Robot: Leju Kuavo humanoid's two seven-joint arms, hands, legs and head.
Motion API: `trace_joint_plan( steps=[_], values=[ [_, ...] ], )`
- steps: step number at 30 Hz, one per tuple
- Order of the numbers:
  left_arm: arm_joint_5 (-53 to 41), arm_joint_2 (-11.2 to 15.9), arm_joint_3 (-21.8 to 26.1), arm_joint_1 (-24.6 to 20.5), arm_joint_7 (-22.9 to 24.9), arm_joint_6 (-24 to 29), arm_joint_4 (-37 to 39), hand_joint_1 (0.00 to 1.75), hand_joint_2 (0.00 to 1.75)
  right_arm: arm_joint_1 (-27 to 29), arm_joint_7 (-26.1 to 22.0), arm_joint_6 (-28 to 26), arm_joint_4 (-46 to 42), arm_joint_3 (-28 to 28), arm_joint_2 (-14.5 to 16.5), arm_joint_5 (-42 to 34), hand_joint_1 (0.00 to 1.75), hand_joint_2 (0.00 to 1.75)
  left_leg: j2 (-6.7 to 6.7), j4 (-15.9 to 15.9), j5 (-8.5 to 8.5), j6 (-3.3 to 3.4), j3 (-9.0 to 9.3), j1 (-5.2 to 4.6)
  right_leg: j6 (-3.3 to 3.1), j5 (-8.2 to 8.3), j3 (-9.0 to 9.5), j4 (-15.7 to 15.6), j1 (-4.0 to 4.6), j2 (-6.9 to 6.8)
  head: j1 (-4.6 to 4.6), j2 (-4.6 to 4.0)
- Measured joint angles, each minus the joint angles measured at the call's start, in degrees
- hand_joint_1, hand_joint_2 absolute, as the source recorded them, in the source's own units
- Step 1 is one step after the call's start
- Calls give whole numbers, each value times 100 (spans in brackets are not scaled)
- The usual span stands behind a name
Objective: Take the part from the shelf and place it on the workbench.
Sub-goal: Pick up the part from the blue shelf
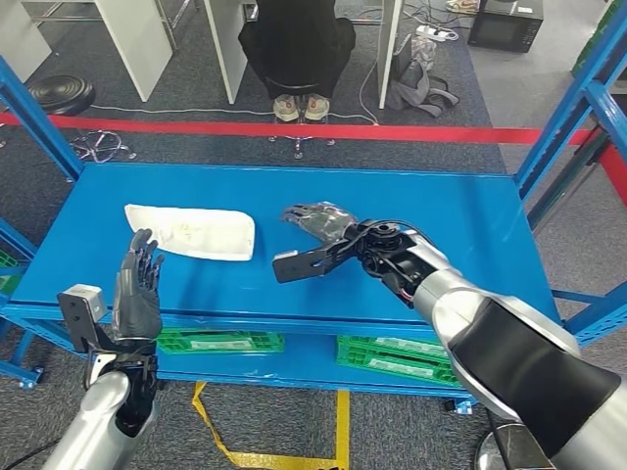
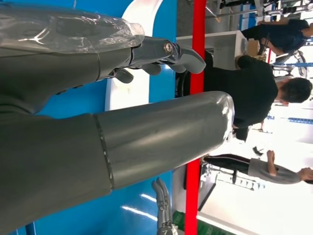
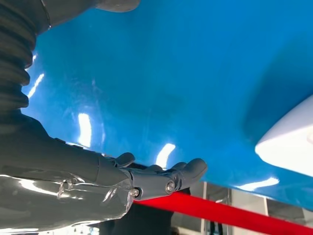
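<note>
White part point(image 1: 194, 232) lay flat on blue shelf point(image 1: 458, 211), left of middle, long side running left-right. Both hands empty, fingers apart. Left hand point(image 1: 138, 286) hung at near-left edge, fingers up, just short of part's left end. Right hand point(image 1: 319, 223) stretched flat over shelf, just right of part, not touching. Looked like setup for two-sided scoop, one hand per end, since part seemed too long for single grab. Person sat beyond red barrier tape point(image 1: 296, 128).

Left hand point(image 1: 137, 290) up, fingers straight and spread, empty. Right arm reaches in, right hand point(image 1: 322, 221) flat, fingers extended, holding nothing.
</note>
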Motion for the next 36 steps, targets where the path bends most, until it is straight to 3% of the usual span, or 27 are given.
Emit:
trace_joint_plan(
  steps=[13, 23, 36],
  values=[
    [-28, -42, 0, -1, -49, -29, 56, 0, 0, -181, -271, -307, -24, -7, 191, -19, 0, 175, 0, 0, 0, 0, 1, 1, 0, 0, 2, 0, 0, -1, -1, 0],
    [-35, -109, 0, -11, -71, -34, 139, 0, 0, -246, -454, -179, -170, -45, 476, -147, 0, 175, -1, 0, 0, 0, 2, 1, 0, 0, 2, 0, 2, -1, 1, 0],
    [-50, -185, 0, -70, -86, -116, 244, 0, 0, -244, -501, -76, -216, -133, 579, -254, 0, 175, 0, 1, 0, 0, 2, 0, 0, 0, 3, -1, 1, 0, 1, 0]
  ],
)
